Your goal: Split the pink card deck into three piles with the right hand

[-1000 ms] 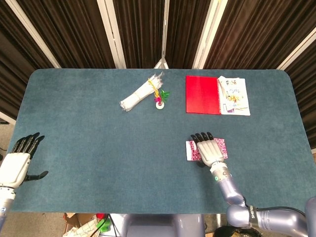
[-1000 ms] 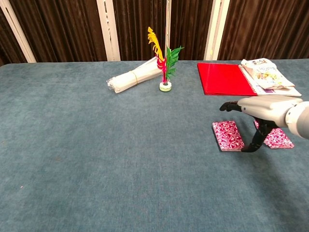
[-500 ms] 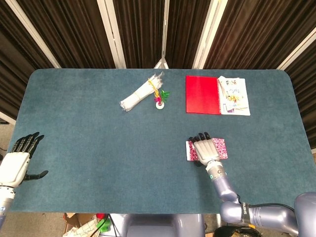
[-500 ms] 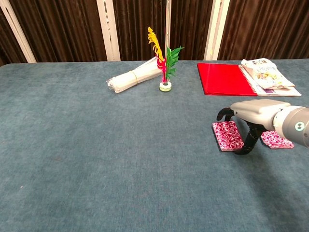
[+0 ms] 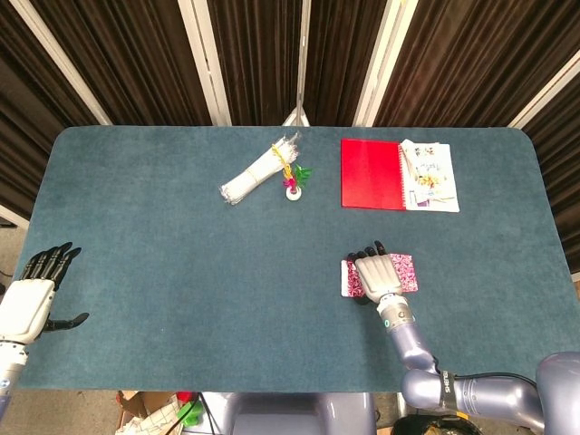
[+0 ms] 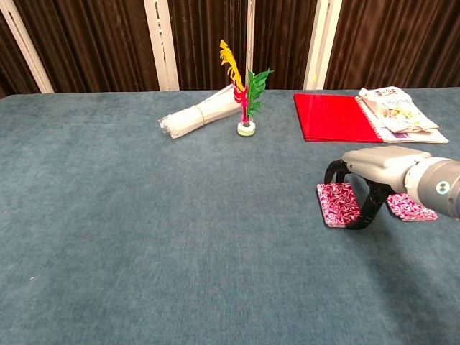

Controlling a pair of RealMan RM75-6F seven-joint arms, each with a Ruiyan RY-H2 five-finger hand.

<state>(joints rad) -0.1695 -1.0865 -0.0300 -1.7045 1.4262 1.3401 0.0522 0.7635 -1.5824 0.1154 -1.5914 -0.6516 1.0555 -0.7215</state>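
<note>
Vs 1 s ago the right hand (image 6: 374, 176) has shifted left and dropped lower over the cards: chest view earlier had it hovering between the two piles w/ fingertips near the left one, now it sits over the left pink pile (image 6: 338, 203), dark fingers (image 6: 364, 210) curled down at that pile's far edge, thumb reaching down at its near right edge. Whether it's actually gripping cards or only touching them, can't tell; the fingers are bent around the pile, not spread flat. Second pink pile (image 6: 410, 208) lies just beside on the right, partly hidden behind the wrist. In head view the right hand (image 5: 375, 275) covers the gap between both pink piles, left pile (image 5: 351, 278) poking out on one side and the right pile (image 5: 405, 272) on the other. Only two piles visible. Left hand (image 5: 36, 293) is unchanged at the table's left edge, released, fingers apart, holding nothing. No containers as such; far side has a red notebook (image 6: 334, 117) w/ a printed packet (image 6: 394, 108) next to it, a white bundle (image 6: 199, 114), and a feathered shuttlecock (image 6: 245, 93) standing upright, all same as before.
</note>
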